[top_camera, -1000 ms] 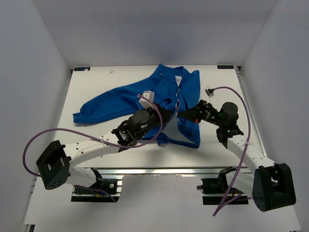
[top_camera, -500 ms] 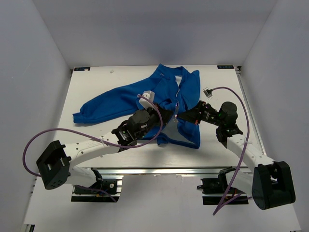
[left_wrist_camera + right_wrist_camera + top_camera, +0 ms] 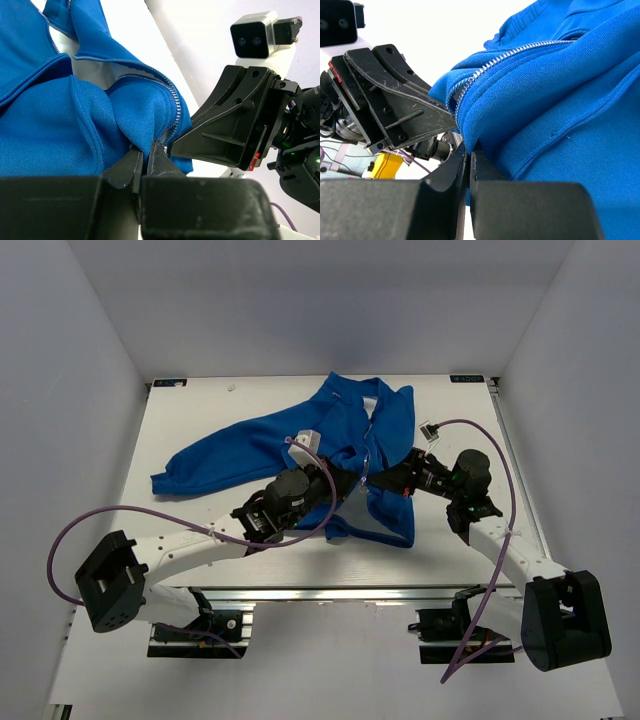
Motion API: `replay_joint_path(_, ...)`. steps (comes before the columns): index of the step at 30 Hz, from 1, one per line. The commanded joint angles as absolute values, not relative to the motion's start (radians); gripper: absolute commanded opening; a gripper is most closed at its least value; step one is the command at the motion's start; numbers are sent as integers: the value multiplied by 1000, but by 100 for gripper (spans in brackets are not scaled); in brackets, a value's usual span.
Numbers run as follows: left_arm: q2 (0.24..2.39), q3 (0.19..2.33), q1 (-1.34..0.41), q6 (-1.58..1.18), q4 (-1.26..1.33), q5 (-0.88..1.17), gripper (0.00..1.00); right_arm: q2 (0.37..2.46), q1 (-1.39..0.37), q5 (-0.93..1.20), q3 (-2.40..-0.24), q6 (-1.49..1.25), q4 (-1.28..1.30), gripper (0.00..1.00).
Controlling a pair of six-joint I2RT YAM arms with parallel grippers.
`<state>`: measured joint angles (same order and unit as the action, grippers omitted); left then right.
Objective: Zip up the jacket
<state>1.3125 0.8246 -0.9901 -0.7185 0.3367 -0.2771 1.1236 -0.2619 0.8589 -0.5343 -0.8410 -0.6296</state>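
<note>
The bright blue jacket (image 3: 330,435) lies crumpled on the white table (image 3: 200,415), one sleeve stretched to the left, collar at the far side, front partly open with white lining showing. Its silver zipper (image 3: 172,102) runs along a lifted fold. My left gripper (image 3: 352,480) is shut on a fold of the jacket (image 3: 75,125) beside the zipper teeth. My right gripper (image 3: 380,478) is shut on the jacket's other front edge (image 3: 560,100), just below the zipper (image 3: 510,54). The two grippers face each other, nearly touching, over the jacket's lower front.
White walls enclose the table on three sides. The jacket's sleeve (image 3: 205,465) reaches toward the left. Purple cables (image 3: 90,525) loop off both arms. The metal rail (image 3: 330,595) runs along the near edge.
The right gripper has barely moved; the jacket fold between the grippers looks the same. The left arm has barely moved.
</note>
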Motion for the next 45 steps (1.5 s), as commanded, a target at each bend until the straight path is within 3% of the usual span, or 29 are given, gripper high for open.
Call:
replay_joint_path(1,1256,819,-994,-726,380,-247,0,1112,-261,861,-584,-847,-683,0)
replay_joint_path(18,1246,764,-994,-747,431,-143,0,1097,-261,830,-586,-871,-741,0)
replay_joint_path(35,1250,719,-994,-696,252,-45,0,1094,-247,779,-650,-931,-745,0)
replay_joint_path(41,1232,689,-997,-690,212,0,0,1086,-227,768,-687,-901,-664,0)
replay_joint_path(45,1212,683,-997,-686,213,0,0,1069,-227,740,-693,-804,-479,0)
